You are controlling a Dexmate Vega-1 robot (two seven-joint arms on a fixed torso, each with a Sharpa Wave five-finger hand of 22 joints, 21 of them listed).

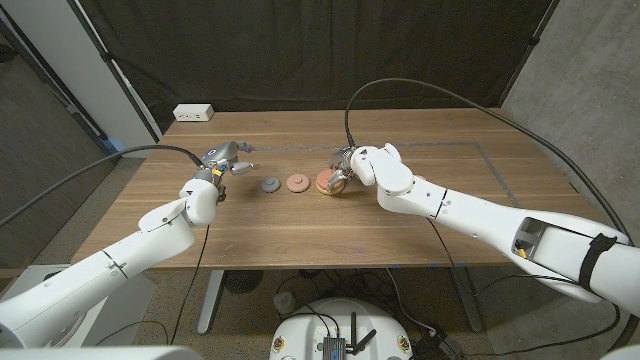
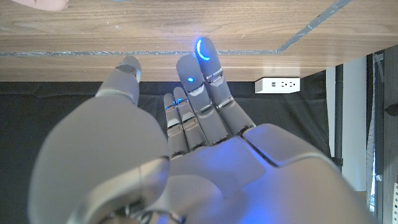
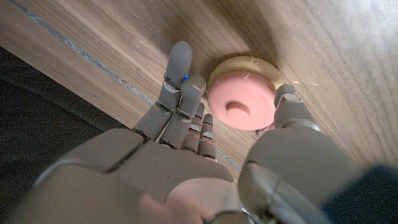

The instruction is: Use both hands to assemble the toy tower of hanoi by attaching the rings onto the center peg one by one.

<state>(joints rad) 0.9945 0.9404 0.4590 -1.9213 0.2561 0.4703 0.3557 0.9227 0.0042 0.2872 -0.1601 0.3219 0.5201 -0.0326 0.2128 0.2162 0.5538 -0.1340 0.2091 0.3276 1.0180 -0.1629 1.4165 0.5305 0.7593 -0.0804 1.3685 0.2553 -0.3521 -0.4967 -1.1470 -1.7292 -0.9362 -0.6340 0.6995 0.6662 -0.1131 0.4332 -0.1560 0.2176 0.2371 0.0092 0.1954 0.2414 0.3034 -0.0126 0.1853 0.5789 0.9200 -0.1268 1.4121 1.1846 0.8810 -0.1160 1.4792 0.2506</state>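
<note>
Both hands work near the middle of the wooden table (image 1: 300,230), whose brown grain runs in long planks with a thin taped line across its far half. Reaching in from five o'clock, the right arm ends in the right hand (image 1: 345,172), a grey and white jointed hand that cups the toy tower base (image 1: 329,183); in the right wrist view its fingers (image 3: 180,87) lie along one side of the base and the thumb (image 3: 289,102) on the other, touching its rim, so it is grasping the base. That base (image 3: 244,70) is a pale wooden disc carrying a smooth pink ring (image 3: 241,102) with a small round peg top at its centre. From seven o'clock the left arm rises to the left hand (image 1: 226,160), held above the table at about nine o'clock from the base, fingers (image 2: 208,68) straight and apart, released and holding nothing. Two loose rings lie between the hands: one salmon ring (image 1: 296,183) just beside the base, and one smaller grey ring (image 1: 269,185) beside it. At the far edge, eleven o'clock, sits one white power strip (image 1: 193,112).
</note>
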